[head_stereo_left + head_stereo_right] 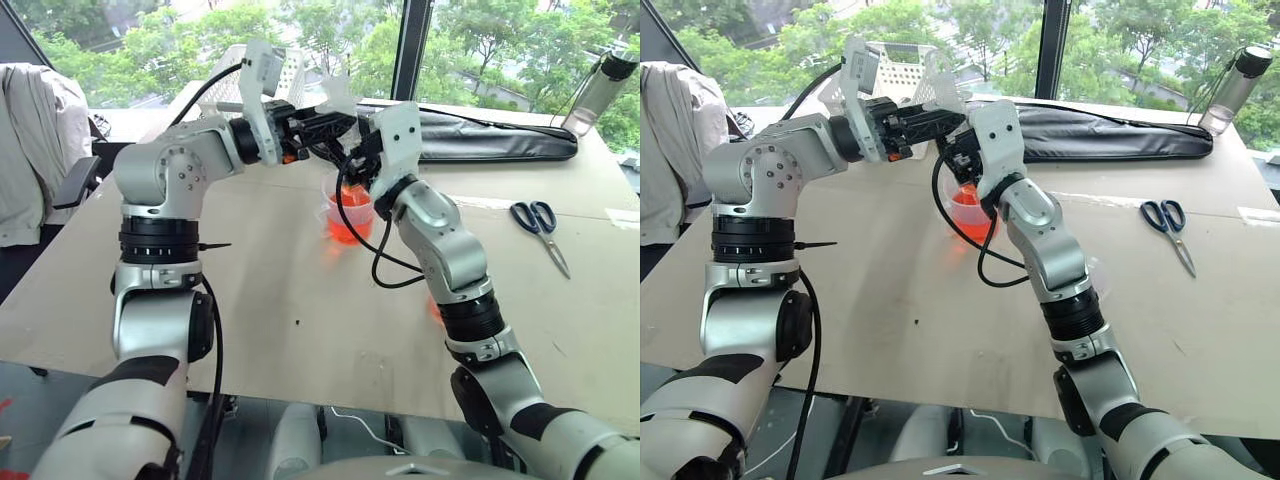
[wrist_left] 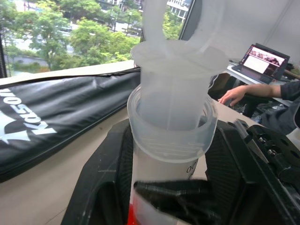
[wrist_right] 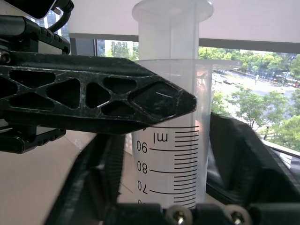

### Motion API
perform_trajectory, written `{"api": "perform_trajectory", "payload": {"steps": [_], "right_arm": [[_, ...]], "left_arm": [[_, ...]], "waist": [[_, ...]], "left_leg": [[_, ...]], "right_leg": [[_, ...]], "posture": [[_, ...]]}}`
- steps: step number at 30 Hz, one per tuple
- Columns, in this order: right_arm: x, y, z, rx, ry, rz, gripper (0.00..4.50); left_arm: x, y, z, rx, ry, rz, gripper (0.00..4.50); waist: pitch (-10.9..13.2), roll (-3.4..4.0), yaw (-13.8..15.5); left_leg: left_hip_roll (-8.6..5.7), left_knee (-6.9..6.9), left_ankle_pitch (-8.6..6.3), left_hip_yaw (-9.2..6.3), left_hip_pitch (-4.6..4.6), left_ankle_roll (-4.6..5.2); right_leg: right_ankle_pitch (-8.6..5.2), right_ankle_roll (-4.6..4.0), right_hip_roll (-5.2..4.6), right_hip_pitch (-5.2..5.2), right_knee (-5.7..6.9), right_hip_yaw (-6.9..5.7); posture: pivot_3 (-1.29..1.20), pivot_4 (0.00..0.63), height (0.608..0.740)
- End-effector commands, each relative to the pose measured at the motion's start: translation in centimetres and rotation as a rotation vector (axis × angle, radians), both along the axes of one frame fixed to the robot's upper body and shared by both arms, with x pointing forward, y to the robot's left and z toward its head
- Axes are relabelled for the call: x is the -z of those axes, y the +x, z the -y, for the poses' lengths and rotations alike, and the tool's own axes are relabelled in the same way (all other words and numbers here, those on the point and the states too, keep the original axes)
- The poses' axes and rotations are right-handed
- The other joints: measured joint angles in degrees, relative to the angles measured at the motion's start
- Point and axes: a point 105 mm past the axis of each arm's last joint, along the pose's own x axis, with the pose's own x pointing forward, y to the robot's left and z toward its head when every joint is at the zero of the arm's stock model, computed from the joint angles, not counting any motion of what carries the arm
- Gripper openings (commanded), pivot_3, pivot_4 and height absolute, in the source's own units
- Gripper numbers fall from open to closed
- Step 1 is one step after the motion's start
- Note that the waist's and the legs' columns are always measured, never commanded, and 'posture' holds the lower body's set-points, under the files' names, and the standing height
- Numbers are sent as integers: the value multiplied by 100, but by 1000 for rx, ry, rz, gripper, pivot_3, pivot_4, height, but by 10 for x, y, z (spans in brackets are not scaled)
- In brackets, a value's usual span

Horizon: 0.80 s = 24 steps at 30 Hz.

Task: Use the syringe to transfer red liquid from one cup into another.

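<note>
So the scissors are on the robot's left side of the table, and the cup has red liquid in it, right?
Not quite. The scissors lie on the robot's right side of the table, as the left eye view shows. The cup does hold red liquid.

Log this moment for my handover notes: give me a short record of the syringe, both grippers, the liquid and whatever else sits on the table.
syringe: clear graduated barrel, plunger flange showing, held between both grippers
left gripper: fingers closed against the barrel
right gripper: fingers flank the barrel with slim gaps, apparently open
cup: clear, on the table below where the grippers meet
red liquid: in the cup's bottom
table: tan top
scissors: lying on the robot's right
black bag: along the far edge
</note>
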Motion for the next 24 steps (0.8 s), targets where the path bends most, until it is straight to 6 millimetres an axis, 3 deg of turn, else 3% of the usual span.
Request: {"api": "perform_trajectory", "payload": {"steps": [1,12,15,19,24], "right_arm": [[-30,-10,8,-7,55,99,4500],[-46,-22,23,-42,88,148,4500],[-57,-34,38,-80,144,153,4500],[-58,-40,53,-82,152,148,4500],[-64,-51,77,-88,197,140,4500]], "left_arm": [[-13,0,-6,-20,-14,55,1543],[-43,1,-17,-62,-91,149,1542],[-54,1,-20,-72,-106,155,1541],[-38,4,-21,-86,-64,123,1538],[-55,-7,-13,1,-206,55,1537]], "waist": [[-21,1,-1],[-33,2,4],[-36,1,18],[-53,3,9],[-62,2,9]], "left_leg": [[0,0,-2,0,6,3],[0,0,4,0,14,-8],[0,1,4,-1,14,-7],[0,1,4,1,17,-7],[0,6,-2,1,20,3]], "right_leg": [[0,0,0,2,6,2],[-1,-1,2,3,23,7],[-1,-1,2,3,25,6],[-1,-1,2,5,26,7],[-1,-1,2,5,36,8]], "posture": [[0,0,724],[0,0,724],[0,0,724],[0,0,724],[0,0,724]]}}
